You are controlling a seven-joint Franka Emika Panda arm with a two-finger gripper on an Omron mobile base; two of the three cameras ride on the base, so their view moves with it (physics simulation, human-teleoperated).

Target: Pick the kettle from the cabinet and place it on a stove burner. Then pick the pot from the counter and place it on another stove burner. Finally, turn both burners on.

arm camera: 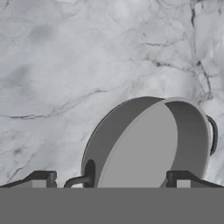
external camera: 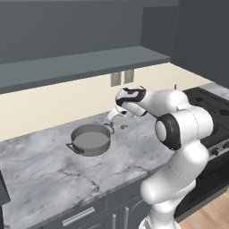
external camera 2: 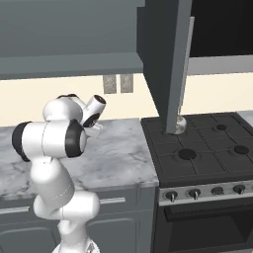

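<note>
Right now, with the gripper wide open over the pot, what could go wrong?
The gripper is still above the pot by its far handle, off-centre, so lowering it could push the pot across the counter. On the stove, the open cabinet door hangs over the rear left, by the kettle, narrowing the way.

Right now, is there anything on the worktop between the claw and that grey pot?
Nothing. In the left base view the open claw hangs just above the pot's far handle, with only bare marble counter around; the hand view agrees.
</note>
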